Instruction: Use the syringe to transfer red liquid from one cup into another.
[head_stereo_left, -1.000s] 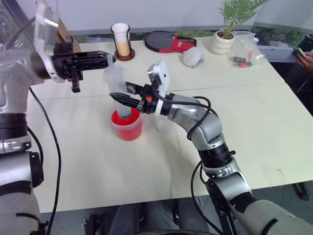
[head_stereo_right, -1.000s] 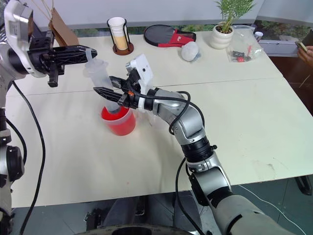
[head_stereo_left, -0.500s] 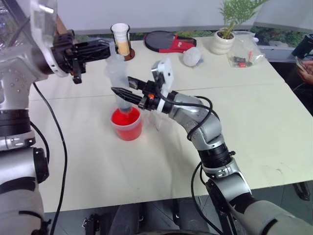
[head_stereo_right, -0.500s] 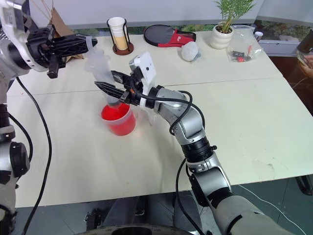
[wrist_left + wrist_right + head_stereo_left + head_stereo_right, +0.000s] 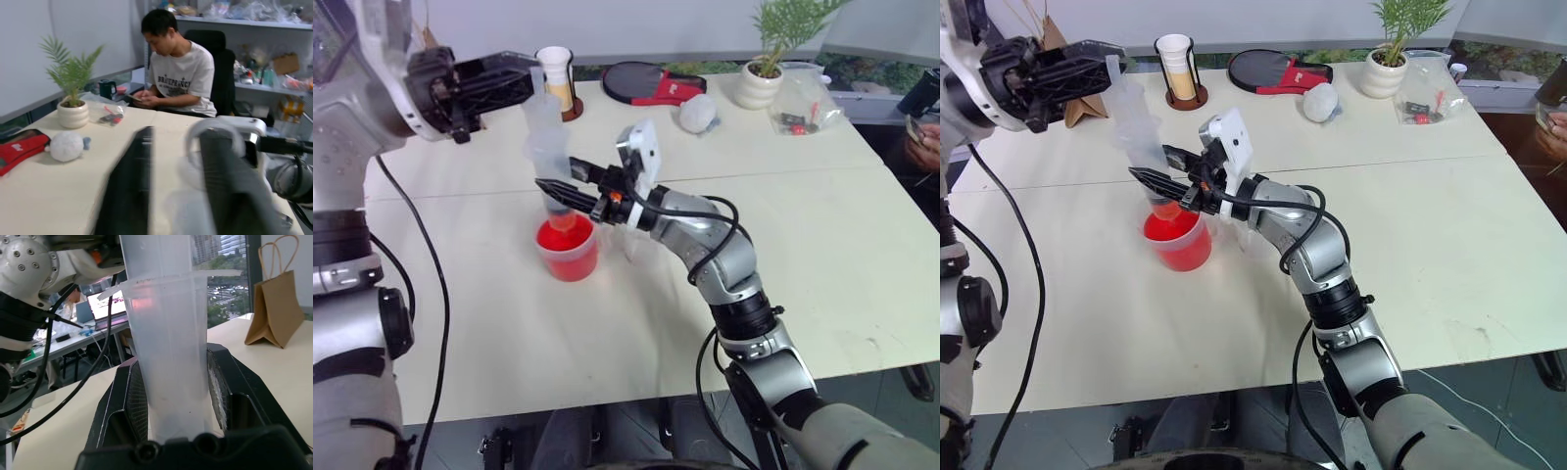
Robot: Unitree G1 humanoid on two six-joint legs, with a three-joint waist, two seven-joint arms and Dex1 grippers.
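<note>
The syringe (image 5: 548,147) stands upright, its orange tip dipped into the larger cup (image 5: 568,257), which holds red liquid (image 5: 566,238). A little red shows in the barrel's lower end. My right gripper (image 5: 553,188) is shut on the clear barrel (image 5: 168,347) from the right. The plunger sticks out above the barrel. My left gripper (image 5: 1116,64) hovers at the plunger's top, its fingers (image 5: 129,186) standing apart. The smaller clear cup (image 5: 1227,233) sits just right of the red one, mostly hidden behind my right wrist.
At the table's far side stand a white cup in a dark stand (image 5: 555,78), a red and black paddle (image 5: 646,80), a white ball (image 5: 698,111), a potted plant (image 5: 762,78) and a clear bag (image 5: 803,103). A brown paper bag (image 5: 1067,69) is far left. A person (image 5: 181,73) sits at the right end.
My left gripper has risen with the plunger's top, and its fingers have parted. Red now shows in the syringe's lower end. My right gripper has kept its hold and place.
</note>
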